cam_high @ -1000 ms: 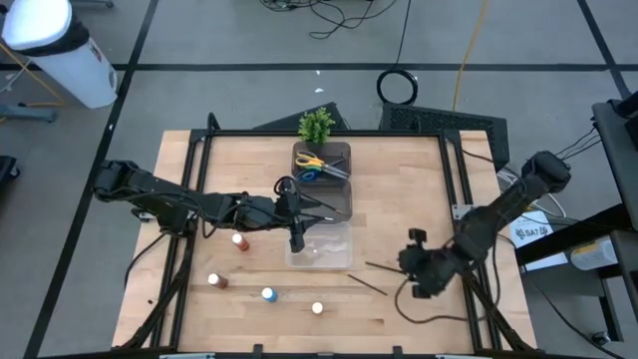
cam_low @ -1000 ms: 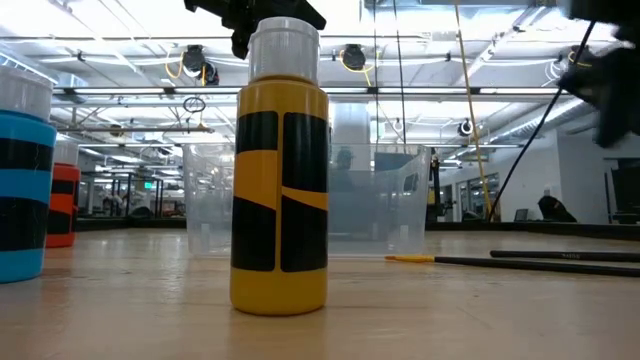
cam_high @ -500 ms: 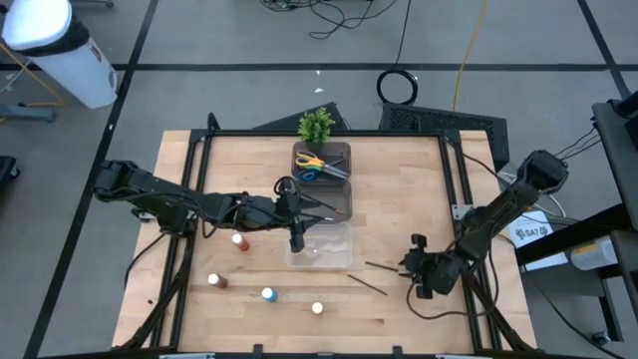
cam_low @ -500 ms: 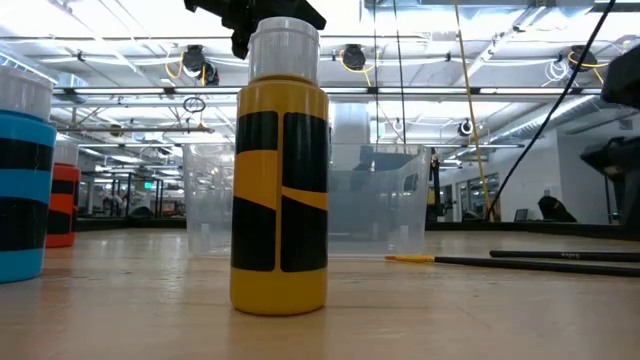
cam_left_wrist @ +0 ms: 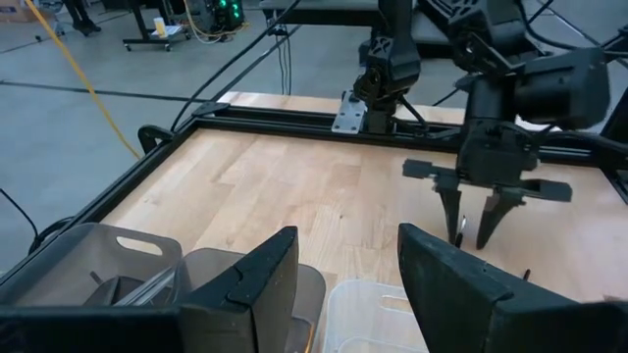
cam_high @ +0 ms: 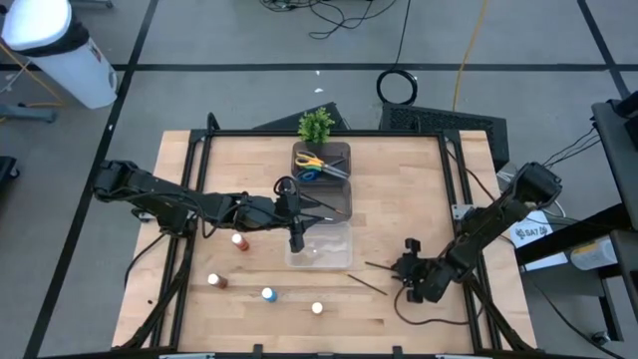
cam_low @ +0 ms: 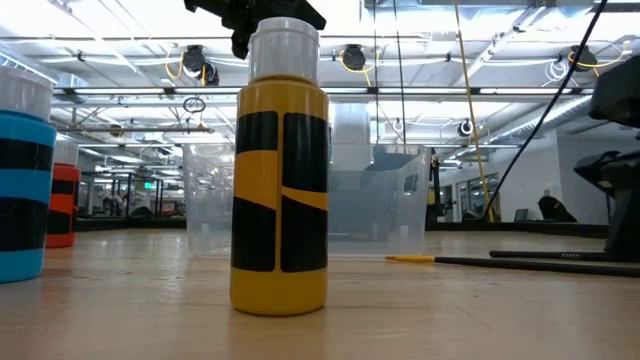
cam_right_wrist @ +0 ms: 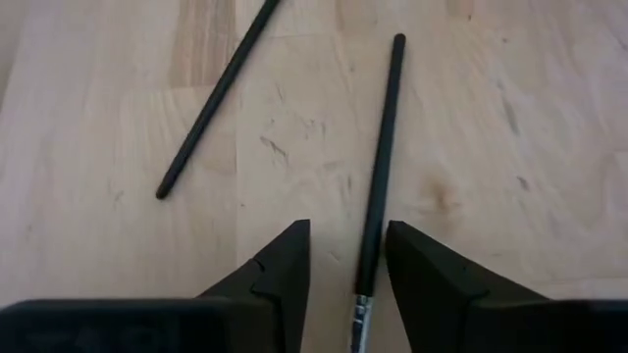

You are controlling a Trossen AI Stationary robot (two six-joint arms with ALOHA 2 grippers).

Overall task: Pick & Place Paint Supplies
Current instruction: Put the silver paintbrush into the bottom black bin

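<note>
Two thin dark paintbrushes lie flat on the table right of the clear bin: one (cam_high: pixel 381 266) and another (cam_high: pixel 367 283). My right gripper (cam_high: pixel 407 267) is low over them and open; in its wrist view its fingers (cam_right_wrist: pixel 348 235) stand on either side of one brush (cam_right_wrist: pixel 381 147), with the other brush (cam_right_wrist: pixel 218 103) off to one side. My left gripper (cam_high: pixel 296 239) waits open (cam_left_wrist: pixel 348 245) above the clear bin's left edge. Four small bottles stand upright on the table: red (cam_high: pixel 239 240), brown (cam_high: pixel 213 280), blue (cam_high: pixel 267 294), pale (cam_high: pixel 317 308). Scissors (cam_high: pixel 317 166) lie in the far dark bin.
The clear bin (cam_high: pixel 347 244) sits mid-table, with two dark bins (cam_high: pixel 344 204) behind it and a potted plant (cam_high: pixel 316 125) at the far edge. A black frame (cam_high: pixel 454 189) borders the table. In the low view the yellow-bodied bottle (cam_low: pixel 280 180) stands nearest the camera.
My right gripper has come down toward the table and shifted a little toward the table's left, ending over the paintbrushes. The left arm, bottles and brushes have stayed where they were.
</note>
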